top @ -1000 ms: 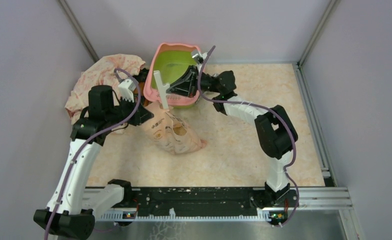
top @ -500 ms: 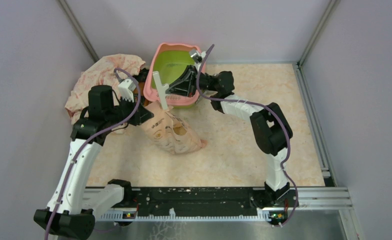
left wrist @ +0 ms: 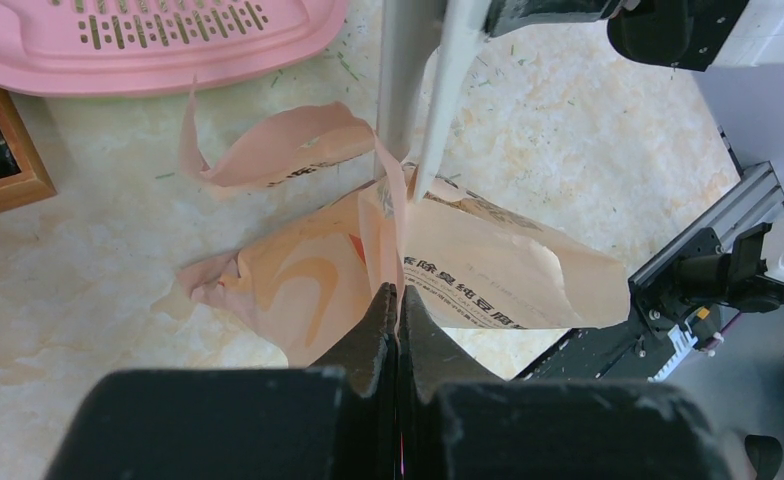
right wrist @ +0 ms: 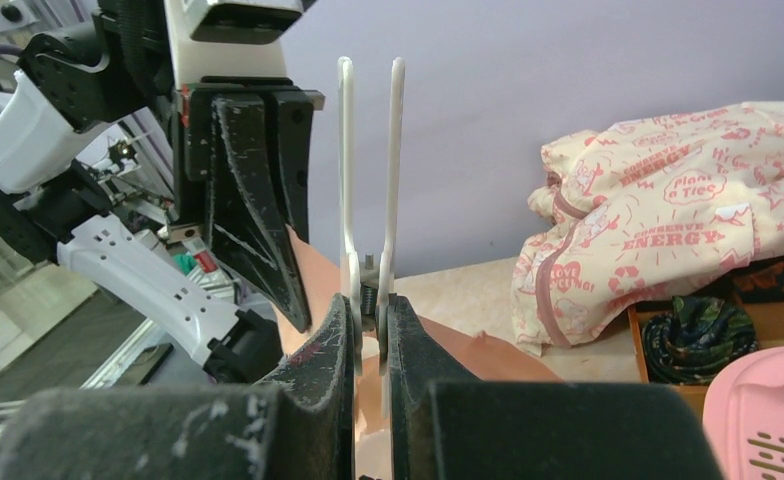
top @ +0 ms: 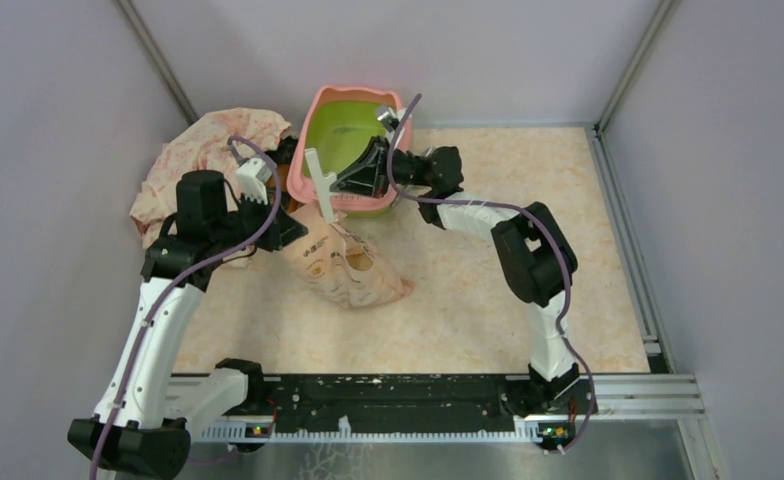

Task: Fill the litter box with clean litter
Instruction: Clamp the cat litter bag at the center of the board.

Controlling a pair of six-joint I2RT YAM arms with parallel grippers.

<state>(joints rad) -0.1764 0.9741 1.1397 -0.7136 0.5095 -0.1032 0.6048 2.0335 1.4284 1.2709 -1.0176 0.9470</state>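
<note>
Litter box [top: 343, 135] sits at the far edge of the table [top: 468, 300], left of centre. Green inside looks bare, no granules visible, so filling not started imo. Peach bag [top: 343, 262] lies on the table just in front of it, top torn, one flap [left wrist: 268, 150] loose. Left gripper [left wrist: 398, 298] is pinched tight on the bag's torn edge. Right gripper [right wrist: 370, 310] is clamped on a white two-pronged tool [right wrist: 346, 150], prongs at the tear. Left to do: finish opening, lift, pour.

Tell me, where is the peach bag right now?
In the top view the bag sits left of centre on the table, just in front of the litter box, one edge pinched by the left hand.
</note>
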